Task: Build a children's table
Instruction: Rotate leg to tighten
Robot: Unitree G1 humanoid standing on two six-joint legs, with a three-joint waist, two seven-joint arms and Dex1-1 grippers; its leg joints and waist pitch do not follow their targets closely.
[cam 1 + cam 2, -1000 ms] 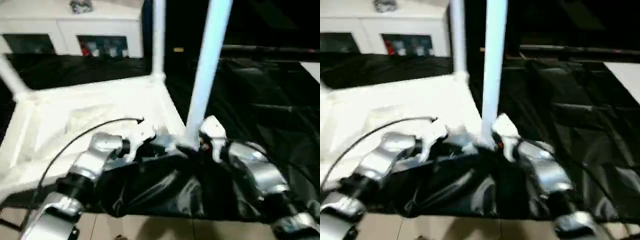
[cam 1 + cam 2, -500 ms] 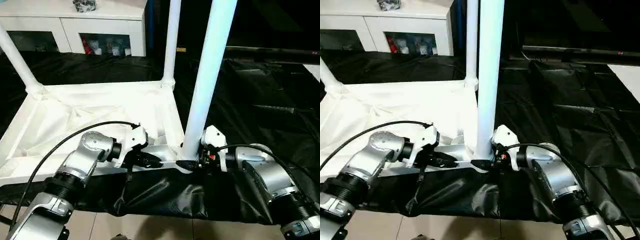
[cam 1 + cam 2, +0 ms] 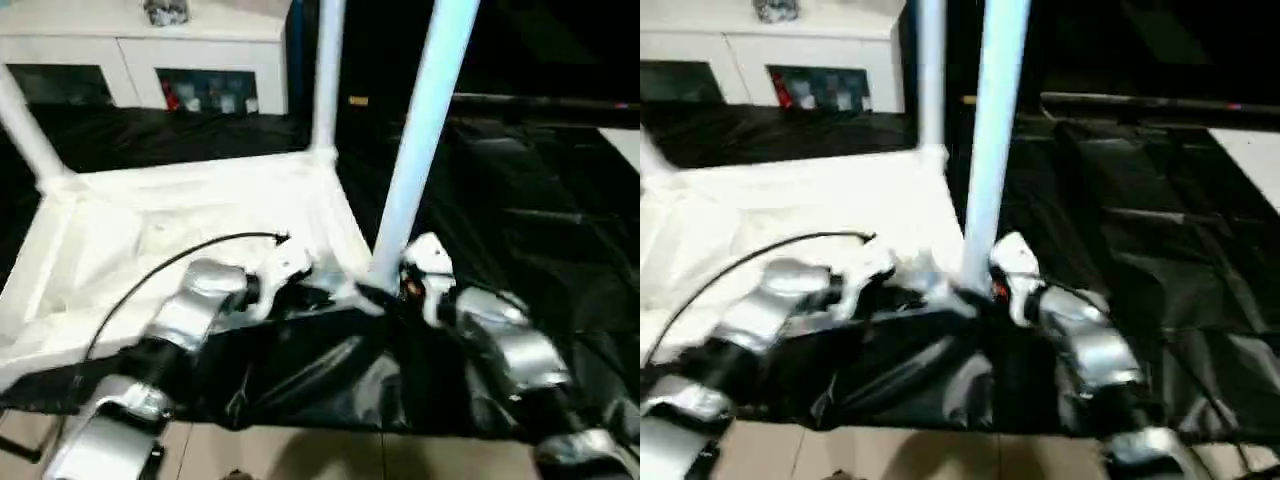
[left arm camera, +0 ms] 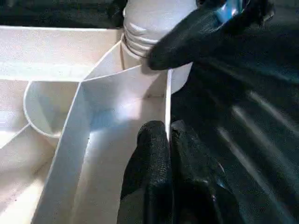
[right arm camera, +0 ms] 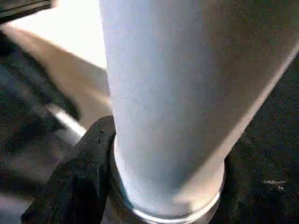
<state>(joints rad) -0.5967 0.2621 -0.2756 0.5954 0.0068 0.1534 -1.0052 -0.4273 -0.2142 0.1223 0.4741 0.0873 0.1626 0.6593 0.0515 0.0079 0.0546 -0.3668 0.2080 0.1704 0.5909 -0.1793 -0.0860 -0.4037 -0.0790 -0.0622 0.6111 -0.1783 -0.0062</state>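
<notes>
1. The children's table top (image 3: 200, 215) lies upside down on a black plastic sheet (image 3: 520, 200), its ribbed underside facing up, directly ahead of both end effectors.
2. The left end effector (image 4: 169, 140) is clenched on the thin raised rim (image 4: 167, 107) of the table top: in the left wrist view its two black fingers (image 4: 152, 158) press together with the rim wall pinched between them, close to the corner socket.
3. In the head views the left end effector (image 3: 315, 297) sits at the near edge of the top, just beside the corner where the nearest leg stands.
4. The nearest leg (image 3: 415, 150), a white tapered tube, stands upright in the near corner socket (image 4: 140, 42), between the two end effectors.
5. The right end effector (image 3: 385, 295) is at the base of that leg, on the side away from the left one.
6. In the right wrist view one black finger (image 5: 79, 172) lies against the bottom of the leg (image 5: 168, 93); the other finger is at the right side of the tube, so the jaws span the leg's base, grasping it.
7. In the left wrist view a black finger of the right end effector (image 4: 196, 32) rests against the leg just above the socket.
8. A second leg (image 3: 325, 80) stands at the far corner beyond the end effectors, and a third leg (image 3: 25, 135) leans at the far left corner.
9. A white cabinet (image 3: 140, 55) stands well beyond the table top.
</notes>
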